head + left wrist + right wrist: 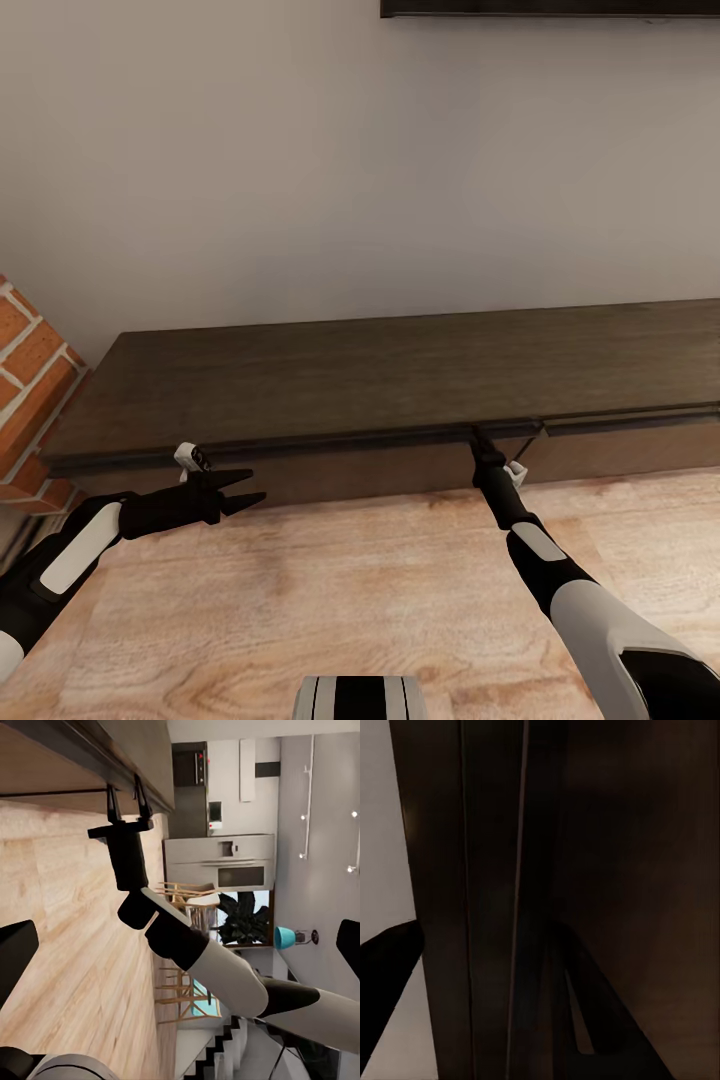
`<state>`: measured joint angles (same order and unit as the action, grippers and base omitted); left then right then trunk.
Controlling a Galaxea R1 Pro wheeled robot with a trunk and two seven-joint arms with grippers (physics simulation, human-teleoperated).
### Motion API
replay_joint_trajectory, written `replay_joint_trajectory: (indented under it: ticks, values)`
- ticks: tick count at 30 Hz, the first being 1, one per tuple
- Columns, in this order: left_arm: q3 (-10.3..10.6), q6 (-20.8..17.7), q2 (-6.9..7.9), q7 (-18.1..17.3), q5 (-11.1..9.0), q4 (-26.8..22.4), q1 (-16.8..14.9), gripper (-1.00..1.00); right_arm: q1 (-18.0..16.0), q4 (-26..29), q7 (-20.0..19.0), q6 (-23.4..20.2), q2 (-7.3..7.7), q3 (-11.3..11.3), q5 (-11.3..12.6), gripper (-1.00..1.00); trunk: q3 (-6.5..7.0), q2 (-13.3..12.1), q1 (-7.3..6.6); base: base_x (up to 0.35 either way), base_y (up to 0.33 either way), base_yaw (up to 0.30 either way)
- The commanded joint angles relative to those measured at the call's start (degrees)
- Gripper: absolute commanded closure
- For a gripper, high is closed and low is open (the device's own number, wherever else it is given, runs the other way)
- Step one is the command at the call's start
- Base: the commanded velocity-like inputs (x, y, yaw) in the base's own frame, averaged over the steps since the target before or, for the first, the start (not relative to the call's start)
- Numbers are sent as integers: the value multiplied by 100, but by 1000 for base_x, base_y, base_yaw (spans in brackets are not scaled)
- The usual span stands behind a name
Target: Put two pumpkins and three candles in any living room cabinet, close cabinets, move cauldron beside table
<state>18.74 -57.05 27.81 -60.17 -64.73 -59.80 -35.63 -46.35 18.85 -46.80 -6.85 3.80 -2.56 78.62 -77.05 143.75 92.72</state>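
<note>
Reaching the right gripper (483, 443) up under the top lip of the cabinet (400, 375), mid-frame, fingers straddling the front edge, not clenched. Risking a slip off that thin lip, leaving the front shut. Hovering the left gripper (248, 487) spread and empty at lower left, just beside the cabinet front.

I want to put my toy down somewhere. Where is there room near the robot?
The cabinet top looks bare from the brick wall across to the picture's right edge. The wood floor between the two arms is open too. It is tight at the cabinet's front edge, where the right gripper reaches, and where the left gripper hangs.
</note>
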Motion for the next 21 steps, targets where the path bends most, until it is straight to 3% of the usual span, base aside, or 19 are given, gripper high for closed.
replay_joint_trajectory:
  ticks: [1,21]
  values:
    - [16,-25,5,-13,-22,3,-5,-100,-5,84,-48,-82,-2,-25,57,100,-3,2,-2,-4,0,0]
    - [16,-17,-3,-13,-22,3,-5,-100,-5,84,-48,-88,-2,-25,57,100,-3,2,-2,0,0,0]
